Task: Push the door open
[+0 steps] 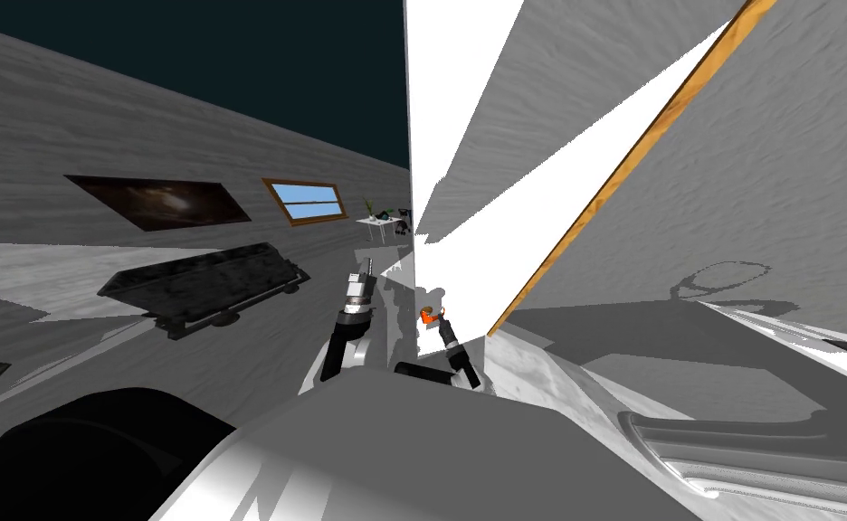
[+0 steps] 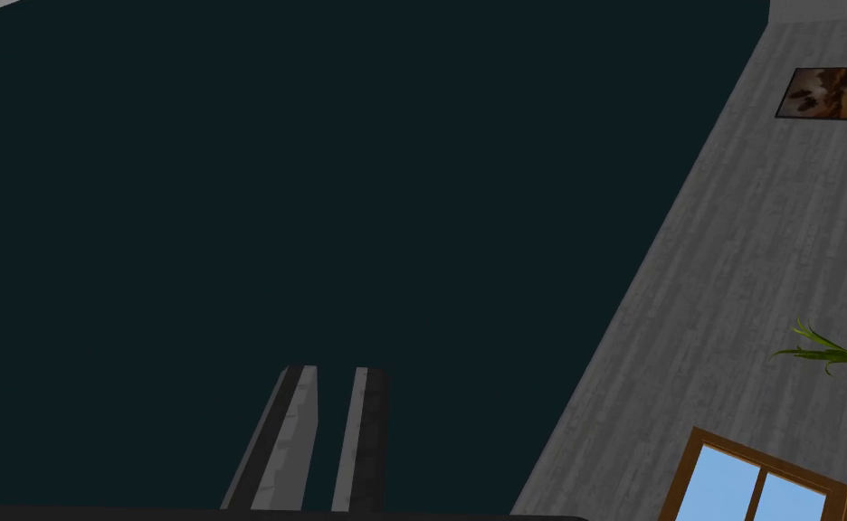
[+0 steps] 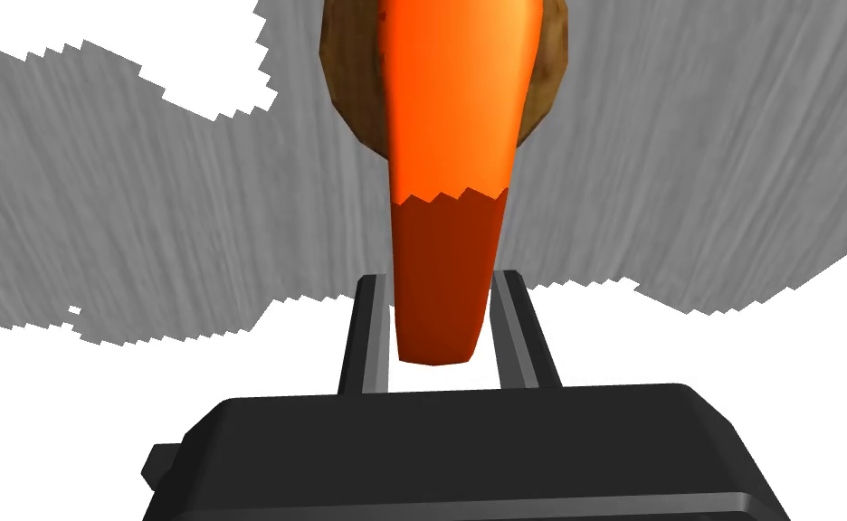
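- Right hand (image 3: 440, 279) up close: dark body nearest, and its two thin fingers (image 3: 372, 330) are clamped on the orange door handle (image 3: 449, 136), one blade along each side of the lever's free end.
- From that grip the handle runs away to a round brown plate (image 3: 345, 81) set on the door (image 3: 141, 181), whose face reads grey-grained with patches of plain white.
- Seen from the head, the door (image 1: 539, 217) stands just ahead, a white panel with a wood-coloured strip (image 1: 612, 181) along one edge.
- On the door's face the handle (image 1: 426, 317) shows as a small orange spot, and the right hand (image 1: 437, 318) is right on it.
- Over to the left of the door, just beside its white edge, the left hand (image 1: 369, 264) points away from me and touches nothing.
- In the left wrist view the left hand (image 2: 334, 371) has its fingers (image 2: 295, 434) drawn close together with only a slim gap between them, and nothing is in the grip.
- Well apart from the door, off to its left, a small white desk (image 1: 378, 222) carries a green plant (image 1: 369, 206).
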{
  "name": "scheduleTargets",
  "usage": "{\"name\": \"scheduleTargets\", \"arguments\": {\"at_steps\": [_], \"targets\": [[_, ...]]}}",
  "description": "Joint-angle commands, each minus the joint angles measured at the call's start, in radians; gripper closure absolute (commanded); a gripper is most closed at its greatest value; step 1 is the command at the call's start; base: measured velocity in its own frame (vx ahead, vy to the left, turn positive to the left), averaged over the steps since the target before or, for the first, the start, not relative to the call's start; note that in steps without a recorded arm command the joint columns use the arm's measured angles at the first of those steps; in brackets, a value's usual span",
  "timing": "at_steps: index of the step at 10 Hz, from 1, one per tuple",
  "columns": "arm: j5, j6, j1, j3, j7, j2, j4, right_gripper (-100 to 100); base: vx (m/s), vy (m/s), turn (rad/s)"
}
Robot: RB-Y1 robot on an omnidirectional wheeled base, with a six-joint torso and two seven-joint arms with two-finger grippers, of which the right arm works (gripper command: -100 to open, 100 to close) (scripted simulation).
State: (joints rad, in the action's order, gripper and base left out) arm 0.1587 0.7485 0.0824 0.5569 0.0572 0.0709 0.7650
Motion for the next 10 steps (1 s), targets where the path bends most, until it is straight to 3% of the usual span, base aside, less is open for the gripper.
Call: {"name": "scheduleTargets", "arguments": {"at_steps": [1, 5, 10], "targets": [[0.006, 0.017, 0.024, -0.019, -0.002, -0.001, -0.033, 100, 0.077, 0.073, -0.03], [0.017, 0.02, 0.028, -0.075, 0.01, -0.015, -0.044, 100, 0.098, 0.133, -0.048], [0.03, 0.024, 0.033, -0.145, 0.025, -0.047, -0.058, 100, 0.101, 0.167, -0.068]]}}
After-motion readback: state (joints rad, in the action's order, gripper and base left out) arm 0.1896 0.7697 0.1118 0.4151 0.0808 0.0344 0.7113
